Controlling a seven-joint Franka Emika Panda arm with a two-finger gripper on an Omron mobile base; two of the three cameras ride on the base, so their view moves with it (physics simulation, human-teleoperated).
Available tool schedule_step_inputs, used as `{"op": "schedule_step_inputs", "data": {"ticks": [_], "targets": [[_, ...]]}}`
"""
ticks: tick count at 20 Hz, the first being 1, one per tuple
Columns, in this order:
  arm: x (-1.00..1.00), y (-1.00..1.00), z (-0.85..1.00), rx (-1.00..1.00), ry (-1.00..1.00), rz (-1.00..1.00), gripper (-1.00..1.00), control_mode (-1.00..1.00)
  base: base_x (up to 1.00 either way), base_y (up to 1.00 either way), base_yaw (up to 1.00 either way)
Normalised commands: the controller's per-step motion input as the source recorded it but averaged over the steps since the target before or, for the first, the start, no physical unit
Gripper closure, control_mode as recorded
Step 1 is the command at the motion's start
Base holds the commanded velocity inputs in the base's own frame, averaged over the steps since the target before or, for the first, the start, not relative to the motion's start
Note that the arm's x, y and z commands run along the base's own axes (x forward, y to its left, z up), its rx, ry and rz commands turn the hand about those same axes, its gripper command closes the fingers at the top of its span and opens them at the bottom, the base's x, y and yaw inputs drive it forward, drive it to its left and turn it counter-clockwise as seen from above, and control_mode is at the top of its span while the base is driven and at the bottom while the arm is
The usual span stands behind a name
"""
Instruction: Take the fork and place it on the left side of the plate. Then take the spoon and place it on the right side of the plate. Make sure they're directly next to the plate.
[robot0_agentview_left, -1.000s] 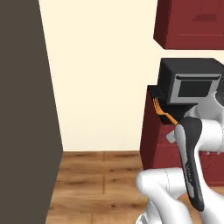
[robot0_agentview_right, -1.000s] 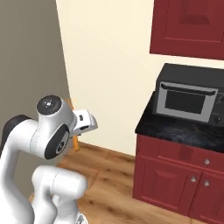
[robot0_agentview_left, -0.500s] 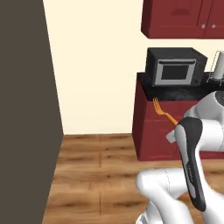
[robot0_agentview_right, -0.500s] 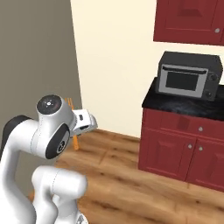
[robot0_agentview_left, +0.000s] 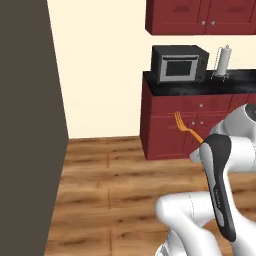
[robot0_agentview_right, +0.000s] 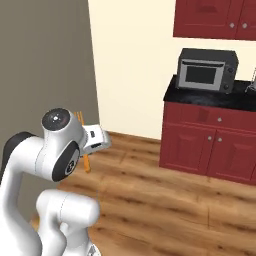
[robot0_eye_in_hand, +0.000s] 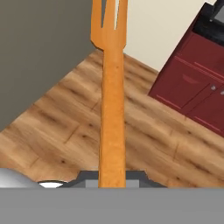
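Orange against the red cabinet fronts, the fork (robot0_agentview_left: 186, 128) juts up and to the left from behind the arm's white forearm in the left base view, tines uppermost, held in the air well short of the counter (robot0_agentview_left: 200, 85) that carries the microwave (robot0_agentview_left: 180, 63) and a paper towel holder (robot0_agentview_left: 223, 62). From the right base view, the fork (robot0_agentview_right: 83, 142) shows as a thin orange sliver beside the white hand, over the wooden floor (robot0_agentview_right: 165, 200), with the microwave (robot0_agentview_right: 207, 70) far off on the dark counter. Looking along the hand view, the gripper (robot0_eye_in_hand: 112, 177) is clamped on the fork (robot0_eye_in_hand: 112, 96) near its handle end; the handle runs straight up to the tines at the top edge.
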Motion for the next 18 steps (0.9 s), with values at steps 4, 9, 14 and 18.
{"op": "schedule_step_inputs", "data": {"ticks": [4,9,14,18], "targets": [[0.0,0.0,0.0,0.0,0.0,0.0,1.0,1.0,-1.0,0.36,-0.05],[0.0,0.0,0.0,0.0,0.0,0.0,1.0,1.0,-1.0,0.36,-0.05],[0.0,0.0,0.0,0.0,0.0,0.0,1.0,1.0,-1.0,0.28,-0.05],[0.0,0.0,0.0,0.0,0.0,0.0,1.0,1.0,-1.0,0.17,-0.05]]}}
